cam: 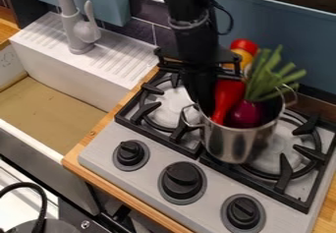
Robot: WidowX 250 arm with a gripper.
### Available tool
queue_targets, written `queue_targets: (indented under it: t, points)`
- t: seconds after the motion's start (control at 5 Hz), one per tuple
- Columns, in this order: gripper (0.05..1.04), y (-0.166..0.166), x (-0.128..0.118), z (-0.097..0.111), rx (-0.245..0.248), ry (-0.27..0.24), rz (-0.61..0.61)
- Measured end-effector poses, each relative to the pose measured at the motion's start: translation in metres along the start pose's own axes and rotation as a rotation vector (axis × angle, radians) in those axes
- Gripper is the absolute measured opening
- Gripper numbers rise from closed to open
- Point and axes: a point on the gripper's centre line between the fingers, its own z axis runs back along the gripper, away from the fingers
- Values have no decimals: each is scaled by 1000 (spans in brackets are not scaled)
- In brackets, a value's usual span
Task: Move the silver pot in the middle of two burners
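On the stove point(213, 188), the shiny, two-handled silver pot point(236, 141) holds vegetables point(246, 115); I cannot tell how wide the tool point(201, 92) is.

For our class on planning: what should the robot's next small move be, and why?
Perhaps nudge the pot slightly toward the left burner: the gripper is at its rim, and the pot overlaps the right burner more than the left.

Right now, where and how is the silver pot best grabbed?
Probably by the loop handle nearer the sink, coming down from above. That loop sticks out from the upright silver pot, offering something thin to pinch, while the purple vegetable and green stalks crowd the opening.
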Motion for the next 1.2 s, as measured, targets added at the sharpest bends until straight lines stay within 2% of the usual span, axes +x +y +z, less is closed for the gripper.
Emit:
queue_targets:
  t: [0.2, 0.4, 0.8, 1.2]
  points:
    - [53, 10, 19, 0, 2, -20, 22]
    - [53, 19, 27, -3, 10, -28, 39]
    - [53, 28, 29, -2, 15, -13, 32]
    - [53, 36, 31, 0, 28, 28, 22]
